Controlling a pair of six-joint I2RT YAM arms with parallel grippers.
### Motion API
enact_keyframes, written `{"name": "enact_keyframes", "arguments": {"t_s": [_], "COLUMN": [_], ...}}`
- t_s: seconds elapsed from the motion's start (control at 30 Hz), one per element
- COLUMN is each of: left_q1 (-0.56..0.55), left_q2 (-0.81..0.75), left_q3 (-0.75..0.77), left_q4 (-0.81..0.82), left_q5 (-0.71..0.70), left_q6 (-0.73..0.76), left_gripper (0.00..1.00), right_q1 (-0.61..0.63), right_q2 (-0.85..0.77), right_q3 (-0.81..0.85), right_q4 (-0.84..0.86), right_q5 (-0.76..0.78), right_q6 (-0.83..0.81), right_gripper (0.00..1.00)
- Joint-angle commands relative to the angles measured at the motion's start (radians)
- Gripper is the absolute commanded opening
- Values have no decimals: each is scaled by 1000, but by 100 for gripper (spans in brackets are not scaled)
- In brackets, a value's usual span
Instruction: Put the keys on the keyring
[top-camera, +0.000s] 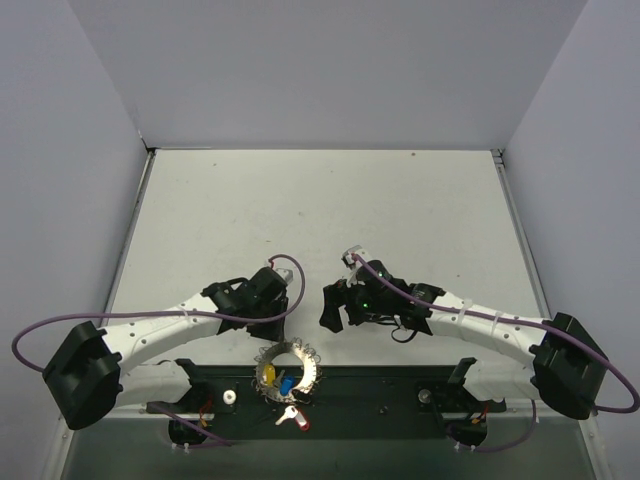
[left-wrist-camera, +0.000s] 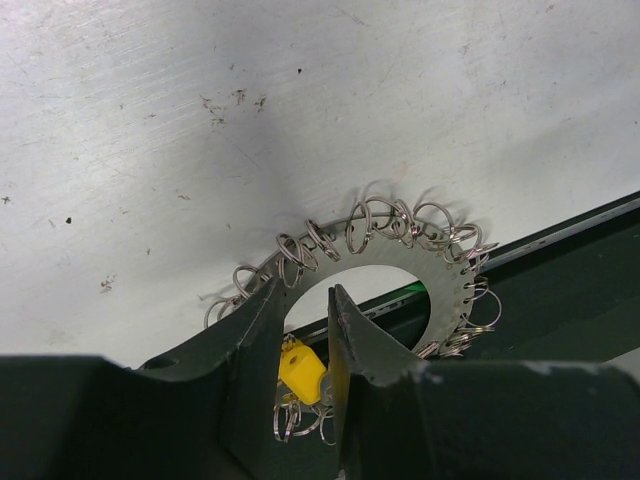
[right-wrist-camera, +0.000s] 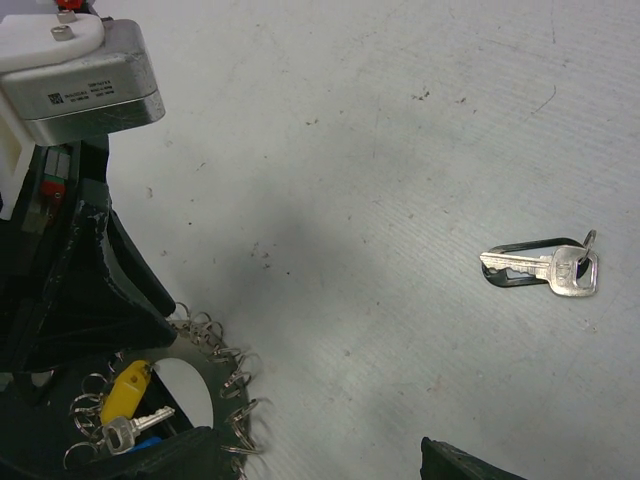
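The keyring, a flat silvery ring edged with small wire loops, lies at the table's near edge, half over the black base plate. A yellow key and a blue key lie in its opening. A red key rests on the plate just below. My left gripper reaches over the keyring, its fingers part open. My right gripper hangs open above bare table, right of the keyring. A plain silver key on a small loop lies further right.
White walls enclose the table on three sides. The left gripper's black body fills the left side of the right wrist view. Purple cables loop over both arms. The arm bases stand on the black plate.
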Motion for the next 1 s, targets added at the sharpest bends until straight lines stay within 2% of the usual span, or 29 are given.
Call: {"name": "enact_keyframes", "arguments": {"t_s": [0.0,0.47,0.77,0.97], "left_q1": [-5,-13,-21,-30], "left_q2": [8,41,81,126], "left_q3": [36,14,13,9], "left_q4": [-12,24,9,12], "left_q5": [-18,-13,-41,-64], "left_q6": [14,22,28,28], "left_gripper": [34,34,27,28], "right_q1": [-8,-8,-11,-11], "right_q2": [-29,-36,-39,-46], "right_q3": [-5,-5,-8,-11], "right_q4": [-5,-7,-5,-7], "right_q5": [-6,-8,-6,-5], "right_q6": [-13,-15,-17,-20], "right_gripper": [80,80,81,81]}}
